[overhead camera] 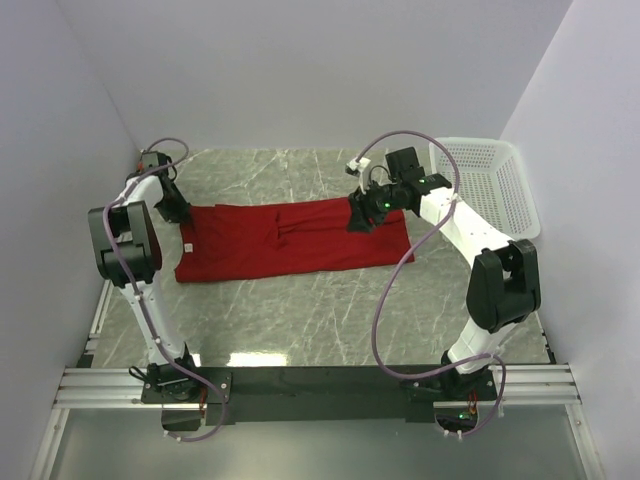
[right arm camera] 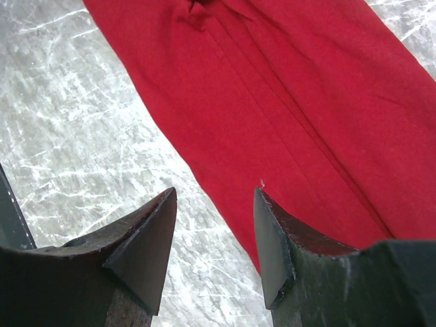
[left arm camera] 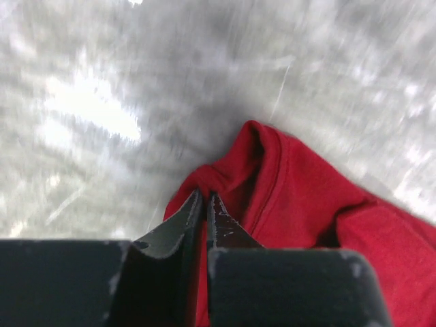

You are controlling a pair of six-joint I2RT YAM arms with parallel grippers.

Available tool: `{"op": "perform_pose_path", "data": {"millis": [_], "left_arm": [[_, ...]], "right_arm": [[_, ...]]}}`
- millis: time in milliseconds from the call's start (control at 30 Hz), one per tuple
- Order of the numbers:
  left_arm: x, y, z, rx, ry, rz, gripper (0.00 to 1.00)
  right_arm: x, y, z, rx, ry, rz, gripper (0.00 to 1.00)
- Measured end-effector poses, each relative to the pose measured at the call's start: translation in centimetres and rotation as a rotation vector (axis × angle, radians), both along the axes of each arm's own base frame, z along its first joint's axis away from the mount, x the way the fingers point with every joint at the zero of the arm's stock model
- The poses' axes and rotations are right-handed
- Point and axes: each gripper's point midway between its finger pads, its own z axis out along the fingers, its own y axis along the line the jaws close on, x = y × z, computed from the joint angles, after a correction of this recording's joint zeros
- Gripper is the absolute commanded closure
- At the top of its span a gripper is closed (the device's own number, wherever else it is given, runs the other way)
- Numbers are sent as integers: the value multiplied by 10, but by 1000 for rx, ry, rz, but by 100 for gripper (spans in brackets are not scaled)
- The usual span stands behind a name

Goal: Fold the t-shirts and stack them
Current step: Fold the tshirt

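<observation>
A deep red t-shirt point(overhead camera: 285, 240) lies spread across the middle of the marble table, folded lengthwise into a long band. My left gripper point(overhead camera: 178, 213) is at its far left corner, shut on a bunched fold of the red cloth point(left arm camera: 272, 184). My right gripper point(overhead camera: 362, 218) is open over the shirt's right far part; in the right wrist view its jaws point(right arm camera: 214, 197) straddle the shirt's edge point(right arm camera: 272, 116), with one finger over the bare table and the other over the cloth.
A white mesh plastic basket point(overhead camera: 490, 185) stands at the far right, close behind my right arm. White walls close in the table on the left, back and right. A metal rail point(overhead camera: 320, 385) runs along the near edge.
</observation>
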Motion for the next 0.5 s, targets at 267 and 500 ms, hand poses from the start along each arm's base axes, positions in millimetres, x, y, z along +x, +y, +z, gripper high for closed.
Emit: {"op": "perform_pose_path", "data": {"millis": [267, 500], "left_arm": [[58, 17, 4, 32, -25, 7, 91], [123, 23, 6, -4, -136, 52, 75]], "right_arm": [[4, -13, 5, 2, -5, -28, 44], [-4, -26, 6, -49, -55, 38, 44]]}}
